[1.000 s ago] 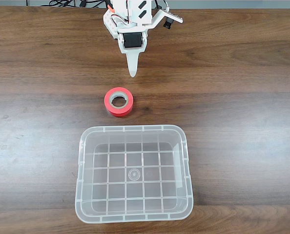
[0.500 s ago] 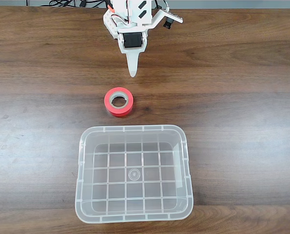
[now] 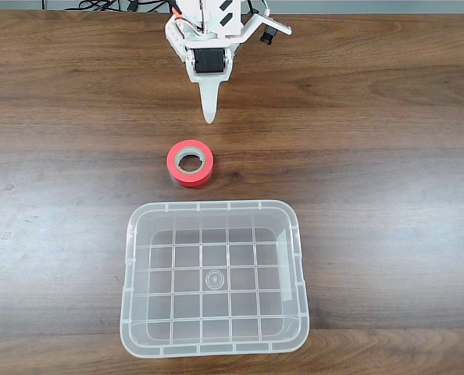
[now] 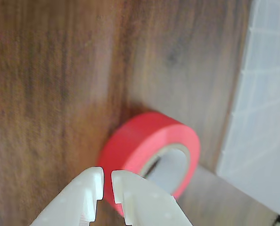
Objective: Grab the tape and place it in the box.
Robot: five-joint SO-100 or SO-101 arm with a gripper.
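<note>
Red tape (image 3: 190, 162) lies flat on the wood-grain bench (image 3: 372, 156), core ring up, just ahead of the end effector (image 3: 209, 116) in the fixed view and well clear of its tip. White end effector hangs above the bench with fingers nearly together, only a narrow slit between the tips, gripping nothing. In the wrist view the end effector (image 4: 107, 179) enters from the bottom edge; the tape (image 4: 144, 141) sits directly beyond the fingertips, partly overlapped by them in the picture, contact not resolvable. Clear plastic box (image 3: 214, 277) sits farther out past the tape, rim near the roll but apart, grid bottom showing. In the wrist view the box (image 4: 267, 94) is beyond the tape to the right, blurred.
</note>
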